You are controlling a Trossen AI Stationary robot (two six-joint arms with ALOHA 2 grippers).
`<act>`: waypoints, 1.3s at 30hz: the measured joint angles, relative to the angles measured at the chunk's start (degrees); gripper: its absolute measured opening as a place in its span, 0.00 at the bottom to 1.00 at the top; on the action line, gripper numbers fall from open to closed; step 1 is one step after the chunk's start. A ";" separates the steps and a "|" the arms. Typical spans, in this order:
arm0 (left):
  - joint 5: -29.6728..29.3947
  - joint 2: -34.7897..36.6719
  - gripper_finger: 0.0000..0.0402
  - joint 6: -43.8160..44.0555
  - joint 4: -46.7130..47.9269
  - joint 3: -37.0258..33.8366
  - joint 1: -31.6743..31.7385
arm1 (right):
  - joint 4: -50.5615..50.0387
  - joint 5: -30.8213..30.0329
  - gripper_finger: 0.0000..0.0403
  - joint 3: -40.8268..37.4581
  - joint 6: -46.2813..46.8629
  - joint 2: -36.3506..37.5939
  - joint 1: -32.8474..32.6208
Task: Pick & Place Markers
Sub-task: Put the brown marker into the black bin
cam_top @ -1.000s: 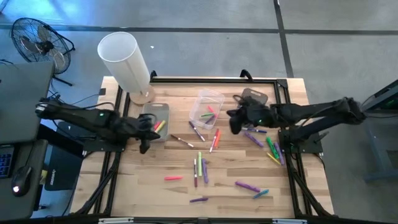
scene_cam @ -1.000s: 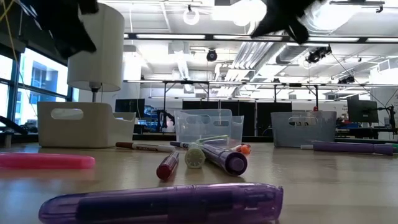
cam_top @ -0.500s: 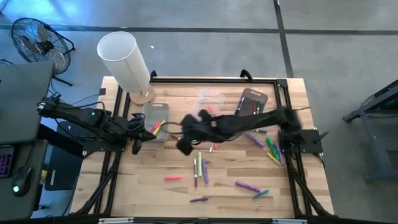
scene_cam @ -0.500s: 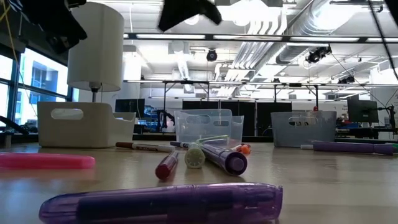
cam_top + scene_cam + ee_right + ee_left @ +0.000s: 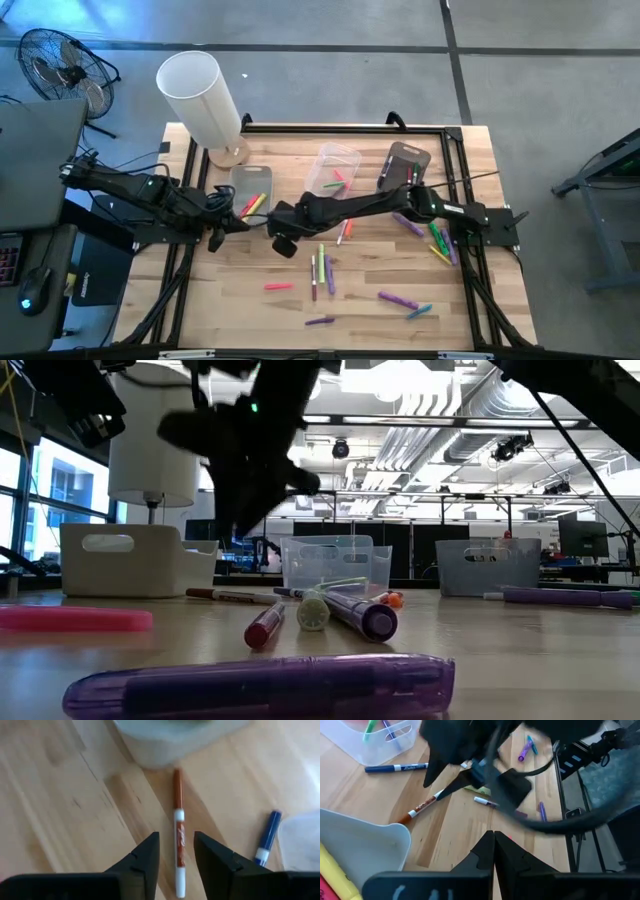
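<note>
Several markers lie scattered flat on the wooden table (image 5: 230, 290): pink (image 5: 278, 286), green and yellow (image 5: 320, 262), purple (image 5: 397, 298). My right gripper (image 5: 176, 856) reaches across to the table's middle left (image 5: 283, 241) and stands open, slanting down above a brown-capped white marker (image 5: 178, 832). The marker shows between its two fingers, apart from them. A blue marker (image 5: 267, 837) lies beside it. My left gripper (image 5: 494, 851) is shut and empty, hovering near the white bin (image 5: 250, 188) at the left.
A clear bin (image 5: 335, 172) with a few markers stands at the table's far middle, a grey bin (image 5: 405, 163) to its right. The white bin holds yellow and red markers. A white lamp (image 5: 205, 100) stands at the far left corner. Bare wood lies near the front left.
My right gripper has swung from beside the grey bin across the table toward its left edge and come down, tipping to point steeply down over the brown-capped marker. The markers have stayed where they were.
</note>
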State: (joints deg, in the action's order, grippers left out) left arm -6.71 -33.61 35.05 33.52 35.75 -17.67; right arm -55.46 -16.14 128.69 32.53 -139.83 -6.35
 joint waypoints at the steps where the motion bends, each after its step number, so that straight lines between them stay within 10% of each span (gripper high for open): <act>1: 0.17 0.00 0.00 0.00 0.00 -0.01 0.00 | 0.16 0.44 0.29 -1.20 0.00 0.00 0.10; 22: 0.14 -0.02 0.00 -0.05 0.00 0.00 0.00 | 7.28 4.38 0.04 -15.88 6.02 0.50 -1.00; 39: -0.27 -0.02 0.00 -0.27 -0.02 0.02 0.02 | 2.28 -2.40 0.03 -16.41 11.15 11.37 -6.14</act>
State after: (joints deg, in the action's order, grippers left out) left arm -6.99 -33.63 34.79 33.50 35.77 -17.65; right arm -53.18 -18.54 112.28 43.69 -128.46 -12.49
